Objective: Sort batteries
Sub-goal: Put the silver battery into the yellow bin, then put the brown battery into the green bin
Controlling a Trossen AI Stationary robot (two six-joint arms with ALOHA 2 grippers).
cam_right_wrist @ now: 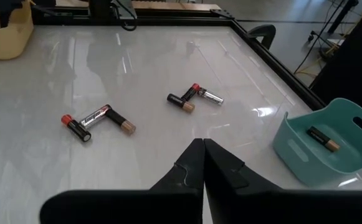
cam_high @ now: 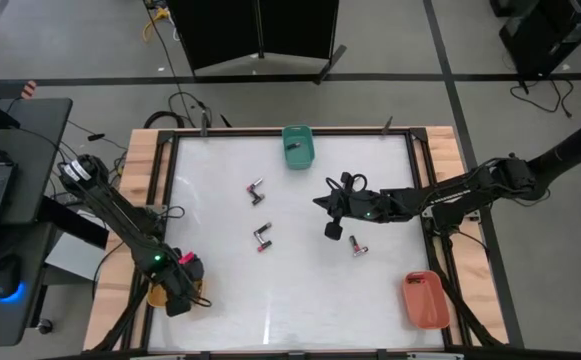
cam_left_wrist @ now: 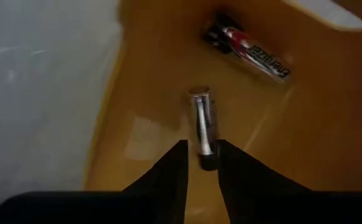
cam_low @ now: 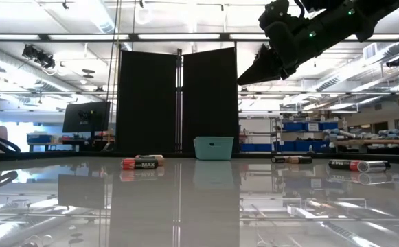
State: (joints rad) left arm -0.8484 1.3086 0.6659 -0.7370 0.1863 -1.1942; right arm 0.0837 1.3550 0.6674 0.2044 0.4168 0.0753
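The batteries [cam_right_wrist: 95, 120] — small, rigid, smooth cylinders apt to roll, best pinched across the body — lie in small clusters mid-tabletop [cam_high: 210, 300], while the left gripper [cam_left_wrist: 201, 163] has its jaws slightly parted around a silver cell [cam_left_wrist: 203, 127] in the yellow tray [cam_left_wrist: 156, 93] — the right gripper [cam_right_wrist: 204, 155] hovers shut, empty.

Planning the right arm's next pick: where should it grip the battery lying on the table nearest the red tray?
Grip the battery across its middle, coming straight down from above. It lies flat but touches another battery, so its sides are not all clear for the fingers. The right gripper, shut, hovers some way off from it and must open first.
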